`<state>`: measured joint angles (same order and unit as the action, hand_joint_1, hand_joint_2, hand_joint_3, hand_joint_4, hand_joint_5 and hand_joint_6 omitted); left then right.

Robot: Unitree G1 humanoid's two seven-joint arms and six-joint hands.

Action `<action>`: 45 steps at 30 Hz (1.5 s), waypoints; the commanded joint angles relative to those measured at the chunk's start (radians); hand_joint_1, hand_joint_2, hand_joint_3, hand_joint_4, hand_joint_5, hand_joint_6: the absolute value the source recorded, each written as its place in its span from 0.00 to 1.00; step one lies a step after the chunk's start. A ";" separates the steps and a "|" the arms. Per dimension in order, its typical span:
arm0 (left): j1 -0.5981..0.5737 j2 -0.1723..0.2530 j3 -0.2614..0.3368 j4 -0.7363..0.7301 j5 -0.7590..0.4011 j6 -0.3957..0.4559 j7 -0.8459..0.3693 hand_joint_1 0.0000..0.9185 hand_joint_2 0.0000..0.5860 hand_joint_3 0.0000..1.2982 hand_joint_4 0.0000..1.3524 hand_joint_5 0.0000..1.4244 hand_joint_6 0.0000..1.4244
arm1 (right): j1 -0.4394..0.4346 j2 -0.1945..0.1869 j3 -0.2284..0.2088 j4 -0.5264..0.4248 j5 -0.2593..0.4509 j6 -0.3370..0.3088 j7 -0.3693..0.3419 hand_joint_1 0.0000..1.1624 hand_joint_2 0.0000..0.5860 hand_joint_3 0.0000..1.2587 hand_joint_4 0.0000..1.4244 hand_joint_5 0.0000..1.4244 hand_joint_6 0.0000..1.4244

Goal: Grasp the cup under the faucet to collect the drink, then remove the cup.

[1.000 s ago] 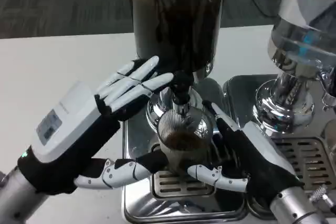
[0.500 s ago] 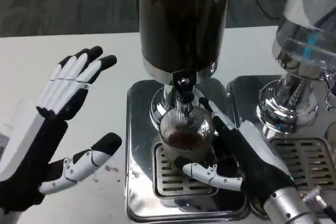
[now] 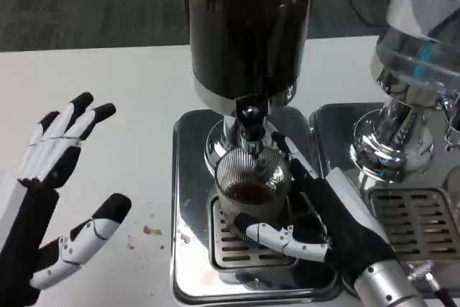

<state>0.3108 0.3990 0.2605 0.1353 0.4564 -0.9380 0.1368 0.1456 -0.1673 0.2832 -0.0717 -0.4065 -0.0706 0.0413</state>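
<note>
A ribbed clear cup [image 3: 250, 186] with dark drink in its bottom stands on the drip tray [image 3: 188, 249] directly under the faucet [image 3: 249, 125] of the dark drink dispenser [image 3: 248, 26]. My right hand [image 3: 316, 213] wraps around the cup from the right, thumb across its front and fingers behind it. My left hand [image 3: 50, 192] hovers open over the white table at the far left, well away from the cup, fingers spread.
A second dispenser [image 3: 417, 70] with a chrome base and its own slotted drip tray [image 3: 417, 221] stands close on the right. The white table [image 3: 115, 98] stretches to the left. A few small brown spots [image 3: 151, 231] lie beside the tray.
My left hand has drawn back from the faucet to the far left and lower. My right hand keeps its hold on the cup. The camera has shifted slightly.
</note>
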 commanded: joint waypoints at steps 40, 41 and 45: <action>0.088 -0.013 -0.039 0.095 -0.028 0.069 0.073 0.00 0.39 0.14 0.00 0.06 0.00 | -0.048 0.017 -0.009 0.120 0.075 -0.127 -0.022 0.60 0.25 0.00 0.03 0.10 0.18; 0.091 -0.014 -0.040 0.092 -0.027 0.071 0.075 0.00 0.39 0.14 0.00 0.07 0.00 | -0.049 0.017 -0.008 0.122 0.076 -0.126 -0.020 0.60 0.26 0.00 0.03 0.11 0.18; 0.100 -0.014 -0.039 0.083 -0.027 0.077 0.079 0.00 0.39 0.14 0.00 0.07 0.00 | -0.046 0.029 -0.017 0.136 0.081 -0.151 -0.048 0.64 0.25 0.00 0.07 0.16 0.24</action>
<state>0.3967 0.3866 0.2232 0.2296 0.4377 -0.8727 0.2094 0.1040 -0.1509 0.2755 0.0492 -0.3358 -0.1892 0.0140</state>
